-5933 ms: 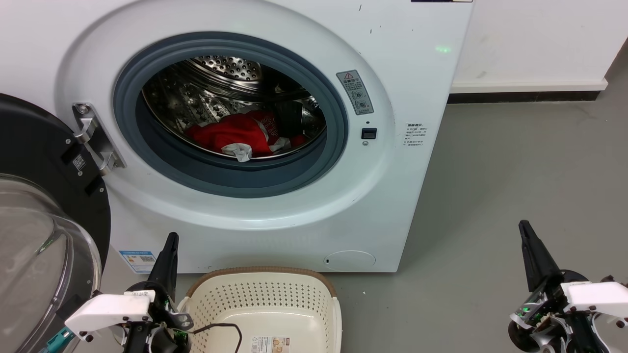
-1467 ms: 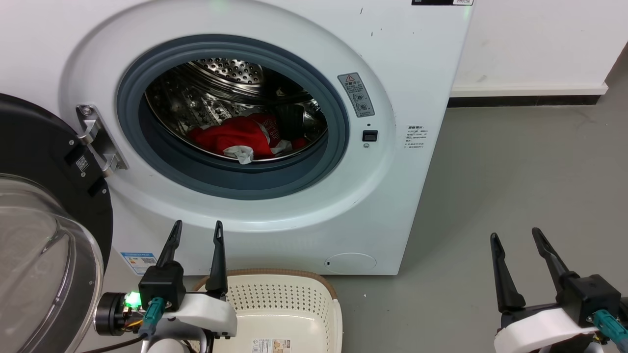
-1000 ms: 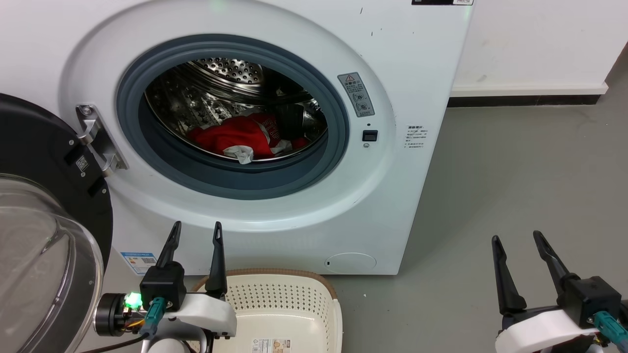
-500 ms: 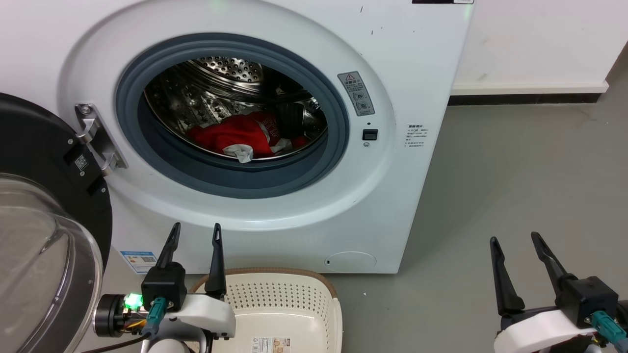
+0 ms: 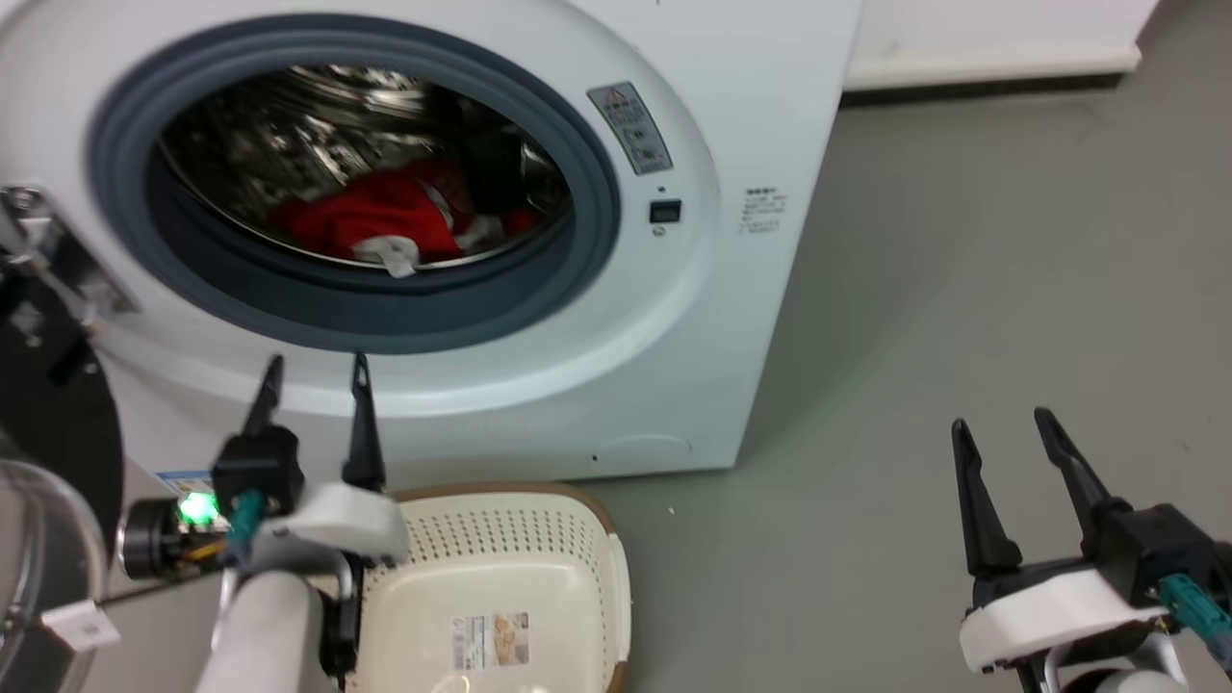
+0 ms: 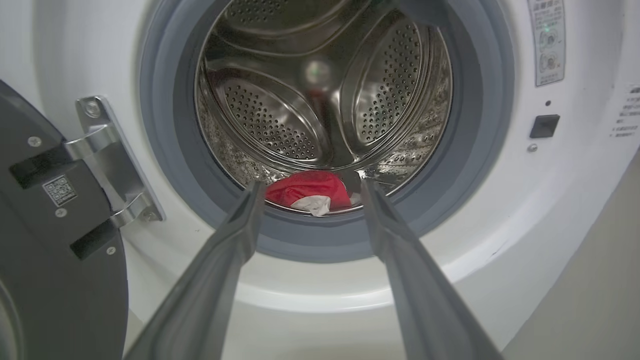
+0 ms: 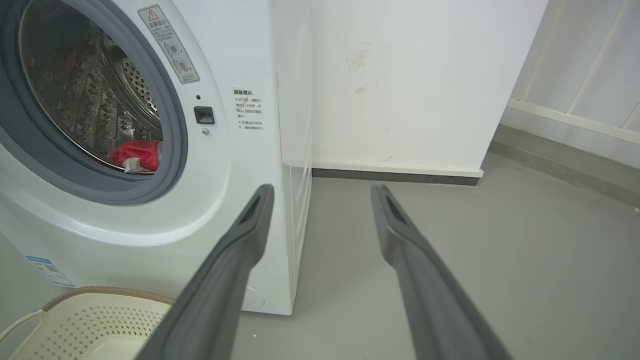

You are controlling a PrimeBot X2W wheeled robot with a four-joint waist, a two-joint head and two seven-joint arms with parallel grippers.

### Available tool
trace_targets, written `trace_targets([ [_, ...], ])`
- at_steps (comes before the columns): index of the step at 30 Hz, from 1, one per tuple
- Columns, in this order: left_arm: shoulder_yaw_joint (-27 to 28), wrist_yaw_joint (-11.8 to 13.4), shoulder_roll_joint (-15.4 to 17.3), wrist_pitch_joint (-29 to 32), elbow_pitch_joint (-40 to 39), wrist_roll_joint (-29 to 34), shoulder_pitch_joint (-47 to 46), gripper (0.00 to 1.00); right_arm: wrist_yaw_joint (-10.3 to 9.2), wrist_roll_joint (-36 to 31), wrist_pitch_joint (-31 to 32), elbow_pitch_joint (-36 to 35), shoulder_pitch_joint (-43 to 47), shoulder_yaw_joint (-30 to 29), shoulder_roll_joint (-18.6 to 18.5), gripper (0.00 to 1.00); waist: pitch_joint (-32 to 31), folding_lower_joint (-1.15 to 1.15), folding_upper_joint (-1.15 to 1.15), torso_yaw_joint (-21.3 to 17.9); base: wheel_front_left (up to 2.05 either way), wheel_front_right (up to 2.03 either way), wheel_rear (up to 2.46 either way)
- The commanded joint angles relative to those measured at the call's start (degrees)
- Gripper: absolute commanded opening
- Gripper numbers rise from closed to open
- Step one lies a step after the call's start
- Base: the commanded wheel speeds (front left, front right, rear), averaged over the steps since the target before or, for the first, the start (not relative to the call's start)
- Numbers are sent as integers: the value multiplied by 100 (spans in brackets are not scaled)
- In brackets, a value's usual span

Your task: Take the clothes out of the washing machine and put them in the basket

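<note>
The white washing machine [image 5: 731,115] stands with its door swung open. Red clothes [image 5: 371,217] with a white patch lie low at the front of its steel drum [image 6: 320,90]; the same clothes [image 6: 310,187] [image 7: 136,152] appear in both wrist views. My left gripper [image 5: 316,368] is open and empty, held below the grey porthole rim and above the cream basket [image 5: 510,539]. In the left wrist view its fingers [image 6: 235,240] frame the clothes from a distance. Over the floor to the right of the machine, my right gripper [image 5: 999,423] is open and empty.
The open black-framed door [image 5: 48,423] juts out at the left, its hinge [image 6: 115,160] beside the porthole. Grey floor [image 5: 962,269] stretches to the right up to a white wall with a dark baseboard [image 7: 395,176]. The basket [image 7: 95,320] sits on the floor against the machine's front.
The head camera has shifted, so the whole scene sits higher and more to the left. Both grippers stay open; about six seconds ago each looked closed and turned sideways.
</note>
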Motion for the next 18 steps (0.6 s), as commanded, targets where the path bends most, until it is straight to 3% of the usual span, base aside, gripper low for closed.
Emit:
trace_targets([
  [1, 53, 23, 68, -15, 110, -28, -220, 100, -4, 18, -47, -4, -147, 28, -7, 100, 358, 0, 0, -272, 0, 0, 0],
  [9, 353, 9, 518, 108, 787, -162, -1129, 100, -4, 244, -238, 175, -546, 165, -5, 100, 1001, 0, 0, -737, 0, 0, 0],
  [18, 529, -190, 1246, 653, 1370, -262, -2398, 100, -4, 442, -563, 448, -1118, 335, -4, 100, 1914, 0, 0, -1223, 0, 0, 0],
])
